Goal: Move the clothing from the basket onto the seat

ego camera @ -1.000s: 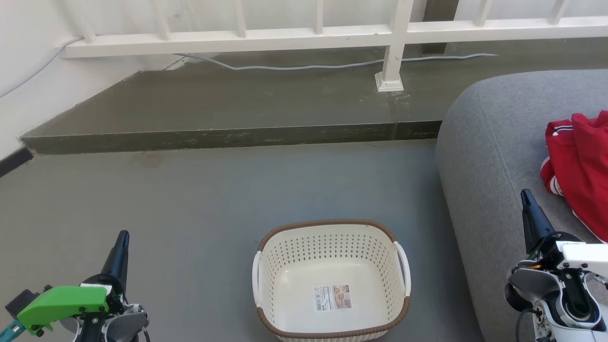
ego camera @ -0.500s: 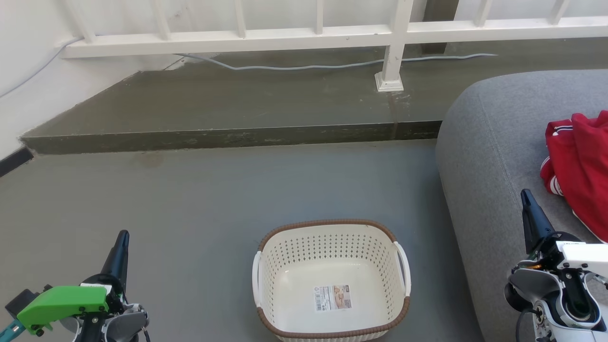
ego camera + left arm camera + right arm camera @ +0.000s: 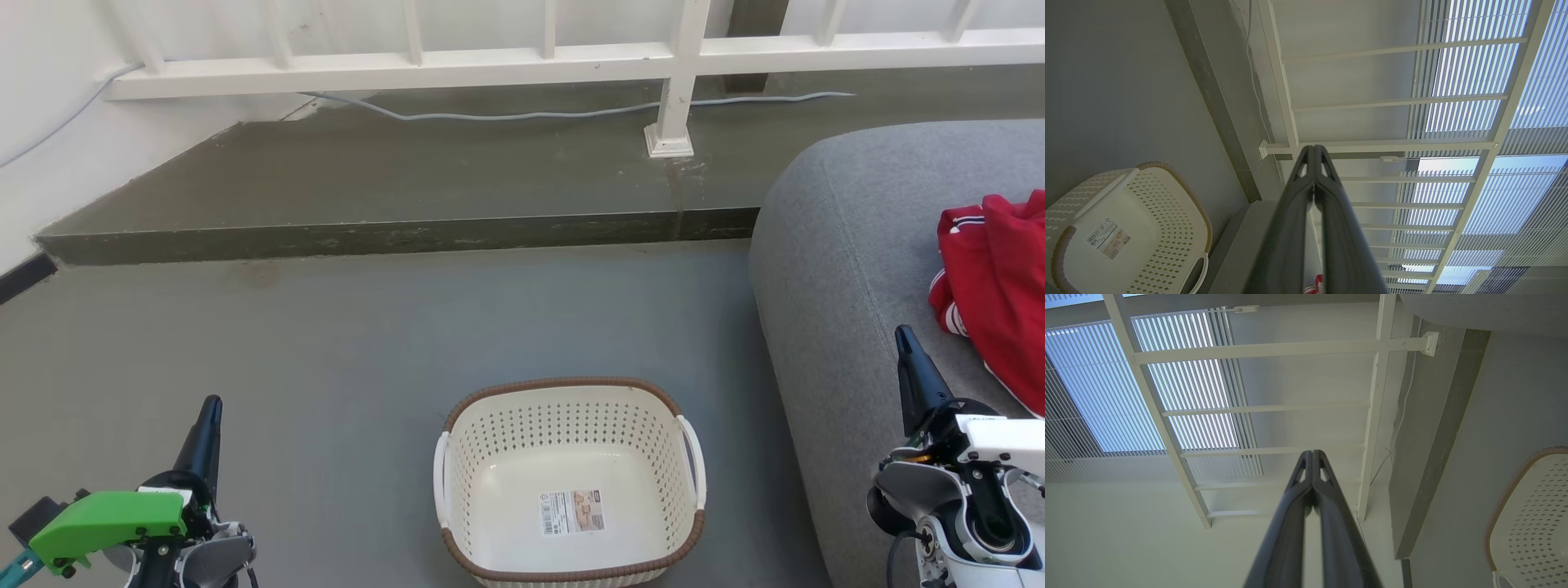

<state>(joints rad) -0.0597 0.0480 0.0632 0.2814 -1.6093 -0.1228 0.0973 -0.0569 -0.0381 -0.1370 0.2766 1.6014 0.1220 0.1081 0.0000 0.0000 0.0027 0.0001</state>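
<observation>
We find a grey floor (image 3: 326,343) under a white railing (image 3: 408,64). The basket (image 3: 563,381) stands on the floor just beside the seat (image 3: 849,245), its label (image 3: 572,512) in plain sight. A red garment (image 3: 992,286) lies on the seat. The left hand (image 3: 211,406) and right hand (image 3: 900,333) are both closed, gripping nothing.

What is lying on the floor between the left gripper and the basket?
Nothing. The head view shows bare grey floor all the way from the left gripper across to the basket.
</observation>
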